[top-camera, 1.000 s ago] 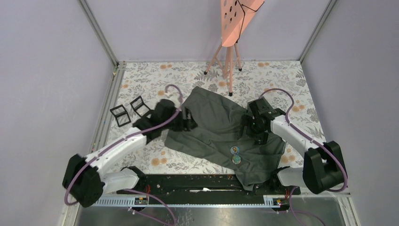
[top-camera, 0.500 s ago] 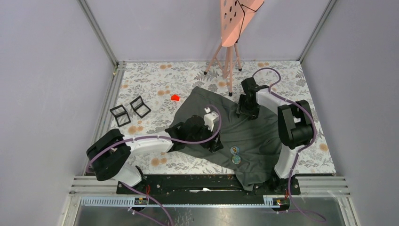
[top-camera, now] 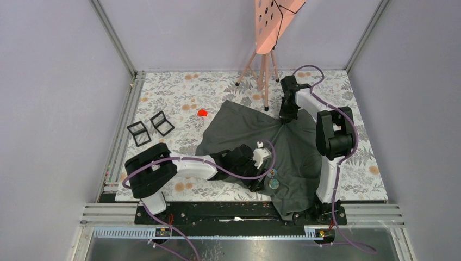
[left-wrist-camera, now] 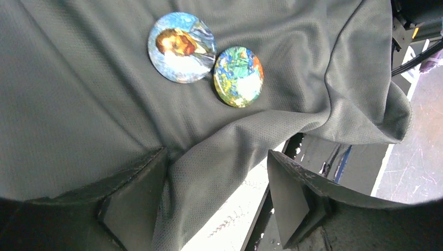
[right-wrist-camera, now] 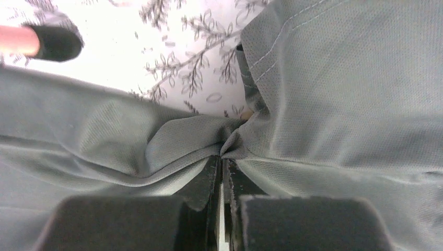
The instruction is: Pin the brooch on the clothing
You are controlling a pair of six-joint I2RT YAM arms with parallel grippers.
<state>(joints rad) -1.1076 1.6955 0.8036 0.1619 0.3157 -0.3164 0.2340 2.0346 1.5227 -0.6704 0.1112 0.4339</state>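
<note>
The clothing (top-camera: 250,130), a dark grey T-shirt, lies rumpled on the floral table. Two round brooches rest on its near part: a portrait one (left-wrist-camera: 182,47) (top-camera: 271,173) and a green-blue one (left-wrist-camera: 238,76) (top-camera: 273,184), side by side and touching. My left gripper (left-wrist-camera: 215,157) (top-camera: 261,179) stands open just short of them, over the shirt's (left-wrist-camera: 78,94) hem, with a fold of fabric between its fingers but not pinched. My right gripper (right-wrist-camera: 222,157) (top-camera: 284,118) is shut on a pinch of the shirt's (right-wrist-camera: 339,104) far edge, and the cloth bunches at its tips.
A pink tripod stand (top-camera: 265,65) rises at the back, one foot (right-wrist-camera: 55,43) close to the right gripper. A small red object (top-camera: 202,113) lies left of the shirt. Two black square frames (top-camera: 138,132) (top-camera: 162,123) sit at the left. A black rail (top-camera: 217,209) runs along the front edge.
The left arm swept from the shirt's left edge to the brooches near the front. The right arm swung to the shirt's far edge and shut on the fabric. The red object came into view.
</note>
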